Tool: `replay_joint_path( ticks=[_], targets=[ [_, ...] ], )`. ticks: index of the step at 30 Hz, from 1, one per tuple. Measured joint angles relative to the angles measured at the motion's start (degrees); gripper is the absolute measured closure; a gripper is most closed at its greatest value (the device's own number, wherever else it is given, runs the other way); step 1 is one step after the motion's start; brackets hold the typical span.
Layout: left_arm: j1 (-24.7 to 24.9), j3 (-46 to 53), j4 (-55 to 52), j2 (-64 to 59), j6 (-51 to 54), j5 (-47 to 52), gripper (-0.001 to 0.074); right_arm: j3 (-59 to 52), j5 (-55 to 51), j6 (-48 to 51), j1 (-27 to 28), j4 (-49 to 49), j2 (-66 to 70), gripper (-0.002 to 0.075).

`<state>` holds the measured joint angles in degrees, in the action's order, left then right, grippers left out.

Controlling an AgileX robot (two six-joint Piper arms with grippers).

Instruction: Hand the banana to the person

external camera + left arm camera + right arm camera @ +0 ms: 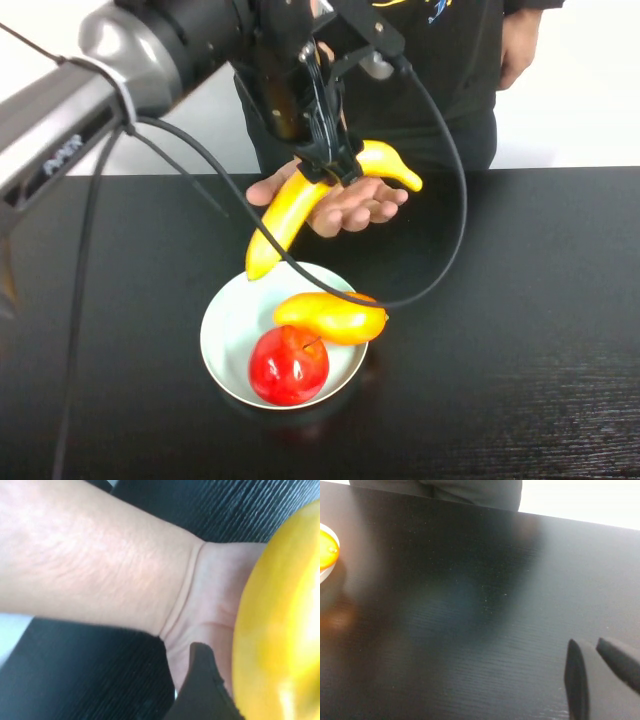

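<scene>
The banana is long, yellow and curved. My left gripper is shut on it around its middle and holds it just over the open palm of the person, who stands behind the table in a black shirt. The banana's lower tip hangs above the bowl's far rim. In the left wrist view the banana fills the side next to one black finger, with the person's wrist right behind. My right gripper hovers low over bare table, a narrow gap between its fingers, holding nothing.
A white bowl stands on the black table near the front, holding a red apple and a plump orange-yellow fruit. A black cable loops from the left arm down over the bowl. The bowl's edge shows in the right wrist view.
</scene>
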<state>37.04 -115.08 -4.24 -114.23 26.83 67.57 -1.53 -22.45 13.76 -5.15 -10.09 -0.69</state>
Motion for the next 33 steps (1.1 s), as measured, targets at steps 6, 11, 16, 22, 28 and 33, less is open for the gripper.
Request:
replay_joint_path(
  ticks=[6,11,16,22,28,33],
  targets=[
    [0.0,0.0,0.29,5.68,-0.92,2.25,0.0348,0.0,0.0,0.0,0.0,0.0,0.0,0.0736],
    [0.0,0.0,0.42,13.24,-3.64,3.94,0.0647,0.0,0.0,0.0,0.0,0.0,0.0,0.0736],
    [0.0,5.37,0.29,23.31,-6.83,4.07,0.0727,0.0,0.0,0.0,0.0,0.0,0.0,0.0736],
    [0.0,24.36,-0.16,40.45,-9.9,-0.59,0.0736,0.0,0.0,0.0,0.0,0.0,0.0,0.0736],
    [0.0,49.4,-0.16,60.73,-15.07,-12.07,0.0736,0.0,0.0,0.0,0.0,0.0,0.0,0.0736],
    [0.0,66.4,-0.16,76.2,-21.53,-19.52,0.0736,0.0,0.0,0.0,0.0,0.0,0.0,0.0736]
  ],
)
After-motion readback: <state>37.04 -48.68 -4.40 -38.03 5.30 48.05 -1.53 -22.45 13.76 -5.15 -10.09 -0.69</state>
